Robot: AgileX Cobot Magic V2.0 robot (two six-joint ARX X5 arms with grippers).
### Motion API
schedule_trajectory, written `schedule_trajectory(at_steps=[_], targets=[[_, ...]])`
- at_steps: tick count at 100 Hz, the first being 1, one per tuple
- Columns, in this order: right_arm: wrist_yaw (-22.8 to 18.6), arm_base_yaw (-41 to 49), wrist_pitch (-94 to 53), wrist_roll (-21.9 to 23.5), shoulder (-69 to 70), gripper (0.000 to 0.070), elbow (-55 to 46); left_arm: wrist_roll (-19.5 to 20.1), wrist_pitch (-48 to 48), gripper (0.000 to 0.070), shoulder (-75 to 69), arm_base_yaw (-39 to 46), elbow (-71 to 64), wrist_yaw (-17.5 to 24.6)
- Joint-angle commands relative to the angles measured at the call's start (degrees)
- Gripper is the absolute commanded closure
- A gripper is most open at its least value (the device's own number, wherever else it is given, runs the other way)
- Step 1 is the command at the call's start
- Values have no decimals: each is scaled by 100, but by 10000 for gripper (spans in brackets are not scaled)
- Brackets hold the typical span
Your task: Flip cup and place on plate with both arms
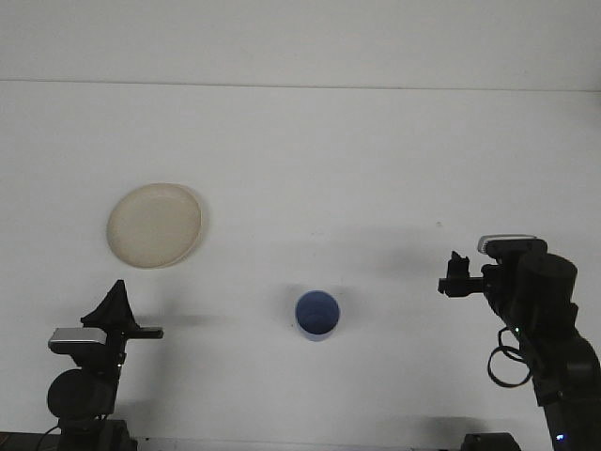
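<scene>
Blue cup (317, 314) stands upright, apart from the cream plate (154, 225); left gripper is closed, right gripper open or closed I cannot tell, both empty.

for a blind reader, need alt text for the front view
A blue cup stands upright, mouth up, on a white table, with a cream plate off to its left. The left gripper and right gripper sit low near the front corners, touching nothing.

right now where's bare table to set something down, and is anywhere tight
Bare stretches: the whole far half beyond the plate; the middle strip between plate and blue cup; the gap between cup and right gripper. Near the front edge it is tighter: the left gripper sits at the near-left corner, the right arm at the near-right.
</scene>
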Motion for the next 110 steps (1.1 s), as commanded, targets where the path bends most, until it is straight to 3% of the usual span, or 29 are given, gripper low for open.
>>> schedule_trajectory(at_steps=[1, 37, 110], targets=[[4, 7, 476, 63, -197, 201, -280, -11, 57, 689, -11, -4, -107, 11], [-61, 144, 2243, 214, -1178, 204, -1921, -11, 57, 689, -11, -4, -107, 11], [-17, 214, 2446, 166, -1172, 204, -1978, -11, 57, 689, -11, -4, -107, 11]])
